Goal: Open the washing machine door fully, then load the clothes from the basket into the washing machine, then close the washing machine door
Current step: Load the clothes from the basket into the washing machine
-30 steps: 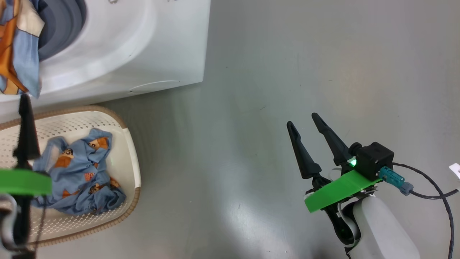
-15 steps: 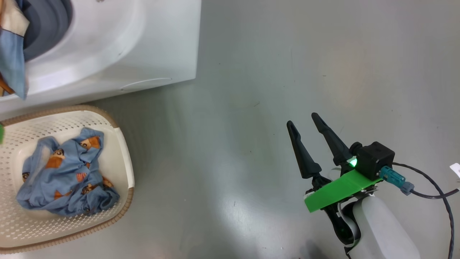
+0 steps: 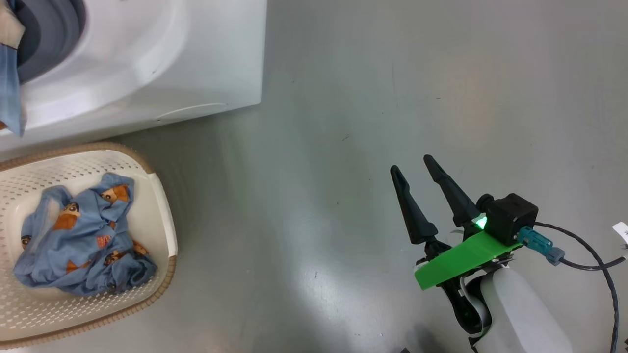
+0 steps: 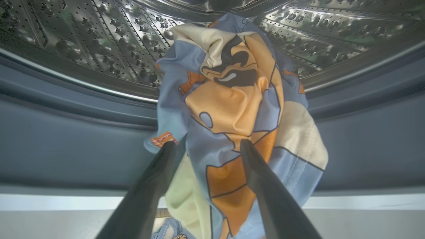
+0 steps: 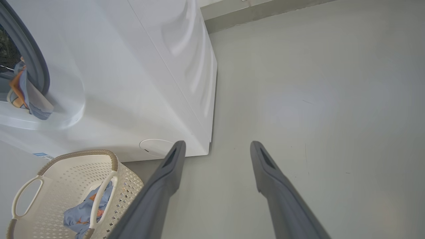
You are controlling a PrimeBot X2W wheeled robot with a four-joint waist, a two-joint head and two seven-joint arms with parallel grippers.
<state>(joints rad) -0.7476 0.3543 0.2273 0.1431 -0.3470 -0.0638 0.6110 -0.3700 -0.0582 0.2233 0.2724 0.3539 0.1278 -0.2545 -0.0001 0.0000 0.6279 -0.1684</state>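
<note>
Clothes (image 3: 78,245) are being loaded now, so step 2 of the task is in hand.

In the head view, the washing machine (image 3: 147,59) sits at 11 o'clock and the basket (image 3: 162,230) at 8 o'clock. 1 blue bundle (image 3: 73,255) lies in the basket. It may be more than 1 piece, because the folds hide that. 1 hanging piece (image 3: 10,93) droops from the machine's mouth at 10 o'clock. The right gripper (image 3: 411,163) is at 4 o'clock, with its fingers wide apart and holding nothing.

In the left wrist view, the left gripper (image 4: 208,143) points into the steel drum (image 4: 83,36). Its 2 fingers are spread wide. The hanging piece lies between them and does not look pinched. It drapes over the grey rubber ring (image 4: 66,139), half in and half out.

In the right wrist view, I count 1 machine, 1 basket and 2 lots of clothes: 1 at 9 o'clock and 1 at 7 o'clock.

Next, I think the left gripper must push the hanging piece deep into the drum. Then it can go back for the bundle.
</note>
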